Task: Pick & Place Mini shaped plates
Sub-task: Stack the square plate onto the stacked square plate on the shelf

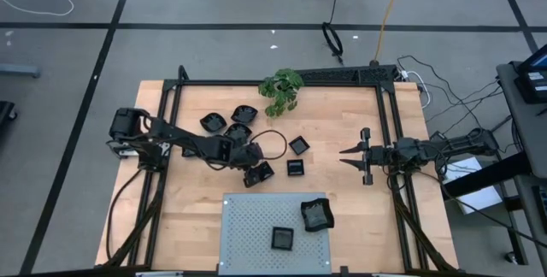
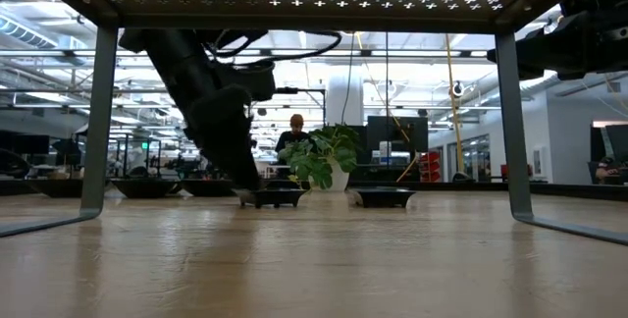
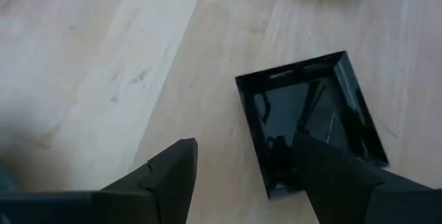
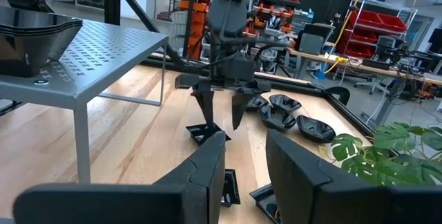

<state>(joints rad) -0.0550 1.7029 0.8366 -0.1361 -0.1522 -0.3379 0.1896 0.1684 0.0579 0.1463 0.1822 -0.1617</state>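
At table centre, we saw the left gripper spread wide, straddling the edge of a square plate. We judged that the glossy rim could slip or tip from so shallow a bite.

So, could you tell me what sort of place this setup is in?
Most likely a robotics lab or workshop: behind the wooden table stand shelving with red bins and workbenches, cables trail over the floor, and a person sits in the background.

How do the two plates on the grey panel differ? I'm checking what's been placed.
The square plate is smaller with straight edges and sits near the grey panel's middle; the rounded plate is bigger with an irregular outline and sits near the panel's corner. Both are glossy black and lie apart.
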